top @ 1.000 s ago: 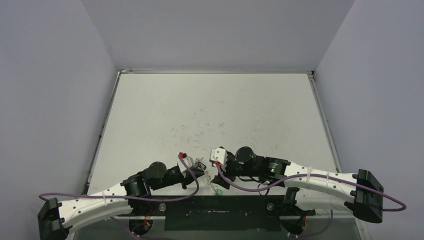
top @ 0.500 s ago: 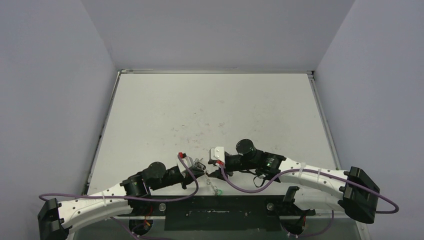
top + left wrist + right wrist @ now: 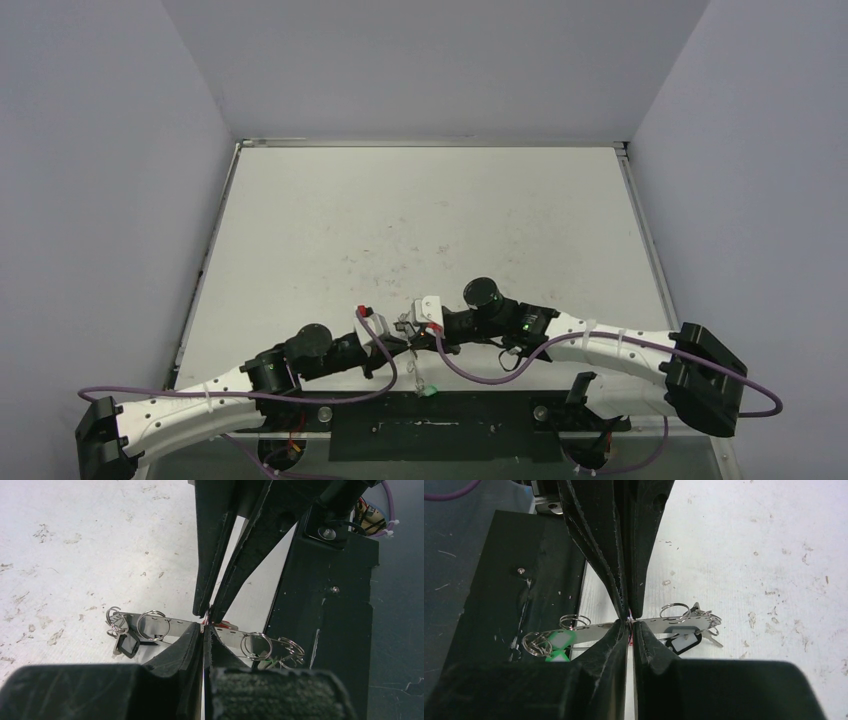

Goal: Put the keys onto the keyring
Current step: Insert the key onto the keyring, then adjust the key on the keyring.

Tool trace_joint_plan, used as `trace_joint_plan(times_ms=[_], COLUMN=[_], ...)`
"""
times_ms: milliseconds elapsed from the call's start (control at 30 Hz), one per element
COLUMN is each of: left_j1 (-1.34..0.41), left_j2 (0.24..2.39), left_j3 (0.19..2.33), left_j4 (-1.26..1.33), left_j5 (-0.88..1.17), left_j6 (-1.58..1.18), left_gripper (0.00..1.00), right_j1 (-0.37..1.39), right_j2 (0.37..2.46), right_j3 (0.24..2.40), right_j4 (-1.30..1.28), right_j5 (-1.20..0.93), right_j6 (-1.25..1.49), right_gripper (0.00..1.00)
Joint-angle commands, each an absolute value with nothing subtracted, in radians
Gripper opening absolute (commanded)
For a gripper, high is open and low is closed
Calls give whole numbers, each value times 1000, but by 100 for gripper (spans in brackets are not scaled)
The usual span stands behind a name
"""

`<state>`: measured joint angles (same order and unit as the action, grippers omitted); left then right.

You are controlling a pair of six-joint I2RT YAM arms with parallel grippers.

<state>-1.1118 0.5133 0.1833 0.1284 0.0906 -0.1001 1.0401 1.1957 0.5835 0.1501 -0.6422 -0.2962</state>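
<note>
The keyring (image 3: pixel 659 622) is a flat holed metal strip fringed with small split rings, hanging level between both grippers well above the table. My left gripper (image 3: pixel 205 628) is shut on the strip's middle. My right gripper (image 3: pixel 630 625) faces it tip to tip and is shut there too, with a sliver of the red key (image 3: pixel 630 640) between its fingers. The green key's tag (image 3: pixel 558 641) hangs from a ring at the strip's near end. From above, the keyring (image 3: pixel 424 368) runs toward the arm bases, left gripper (image 3: pixel 398 345) and right gripper (image 3: pixel 412 338) touching.
A black-framed tag (image 3: pixel 681 642) with a silver key hangs at the strip's far end. The black base plate (image 3: pixel 440 425) lies just beyond the strip's near end. Grey walls close in the white table (image 3: pixel 430 220) on three sides.
The right arm has swung left toward the left gripper, and its jaws have gone from open to shut at the strip. The left arm has held still.
</note>
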Motion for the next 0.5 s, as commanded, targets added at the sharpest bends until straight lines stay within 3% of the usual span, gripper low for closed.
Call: trace_joint_plan(times_ms=[0, 267, 400, 467], left_j1=[-1114, -1114, -1114, -1114], left_j2=[497, 472, 455, 448], left_j3=[216, 217, 227, 227], left_j4=[172, 156, 133, 130], left_j5=[101, 81, 68, 73], left_j6=[-96, -89, -49, -26], left_gripper=[0, 0, 23, 28], right_j1=[1035, 1038, 1055, 1062], right_j2=[1207, 1189, 1204, 1220], right_j3=[631, 698, 785, 839], right_j4=[193, 31, -194, -294], right_j5=[-675, -638, -579, -557], right_j6=[-305, -334, -349, -348], right_gripper=[3, 0, 0, 0])
